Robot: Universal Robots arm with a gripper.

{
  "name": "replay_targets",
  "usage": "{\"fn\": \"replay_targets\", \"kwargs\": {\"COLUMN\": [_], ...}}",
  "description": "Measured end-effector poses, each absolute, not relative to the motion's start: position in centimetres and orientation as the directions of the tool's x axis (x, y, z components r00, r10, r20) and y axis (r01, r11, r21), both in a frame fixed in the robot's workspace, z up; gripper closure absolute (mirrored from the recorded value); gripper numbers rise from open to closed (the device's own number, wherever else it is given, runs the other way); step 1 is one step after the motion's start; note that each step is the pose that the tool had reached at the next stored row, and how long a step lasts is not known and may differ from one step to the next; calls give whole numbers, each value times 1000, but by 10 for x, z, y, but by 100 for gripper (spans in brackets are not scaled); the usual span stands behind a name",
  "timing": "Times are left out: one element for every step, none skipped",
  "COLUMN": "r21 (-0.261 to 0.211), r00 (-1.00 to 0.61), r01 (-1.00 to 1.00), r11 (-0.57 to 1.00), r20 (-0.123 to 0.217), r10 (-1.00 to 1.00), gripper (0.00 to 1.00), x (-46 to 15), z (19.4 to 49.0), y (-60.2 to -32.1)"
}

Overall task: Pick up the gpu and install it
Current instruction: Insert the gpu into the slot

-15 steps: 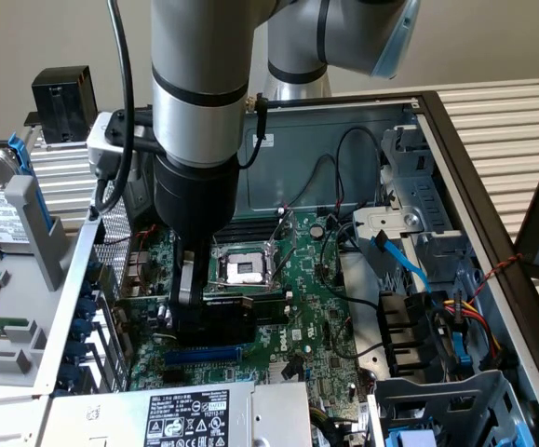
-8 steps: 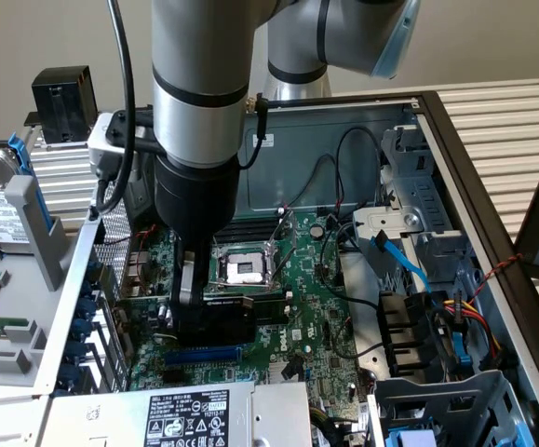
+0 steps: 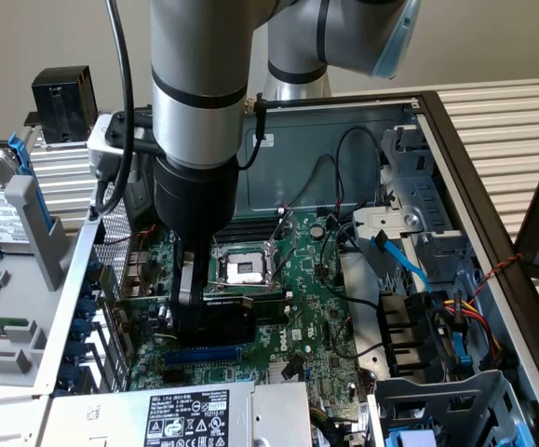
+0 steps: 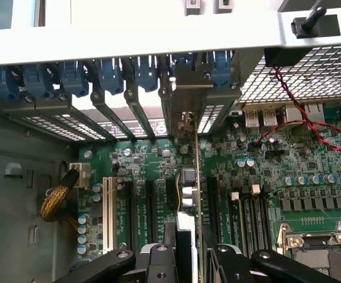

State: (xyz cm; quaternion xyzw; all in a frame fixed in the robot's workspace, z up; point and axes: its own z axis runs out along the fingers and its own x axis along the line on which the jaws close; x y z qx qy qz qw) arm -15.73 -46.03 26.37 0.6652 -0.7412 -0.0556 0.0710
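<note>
Gripping gpu (image 3: 236,315) upright over motherboard (image 3: 330,317)

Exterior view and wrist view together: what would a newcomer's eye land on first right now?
First the big silver arm reaching down into the open computer case, its gripper closed on the gpu just above the green motherboard. In the wrist view, the gpu stands on edge between the jaws, its metal bracket up at the row of blue slot clips. A red wire loops nearby.
</note>
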Motion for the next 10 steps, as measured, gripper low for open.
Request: {"fn": "replay_targets", "kwargs": {"r21": [177, 176, 176, 176, 176, 176, 176, 176, 176, 176], "r00": [-105, -105, -105, -105, -105, -105, -105, -105, -105, -105], "r01": [-978, -978, -978, -978, -978, -978, -978, -978, -978, -978], "r11": [109, 109, 109, 108, 108, 108, 108, 108, 108, 108], "r20": [31, 31, 31, 30, 30, 30, 30, 29, 29, 29], "r10": [-994, -994, -994, -994, -994, -994, -994, -994, -994, -994], "gripper": [73, 73, 73, 73, 73, 73, 73, 73, 73, 73], "x": [-158, -158, -159, -159, -159, -159, -159, -159, -159, -159], "z": [263, 263, 263, 263, 263, 263, 263, 263, 262, 262], "y": [-460, -460, -460, -460, -460, -460, -460, -460, -460, -460]}}
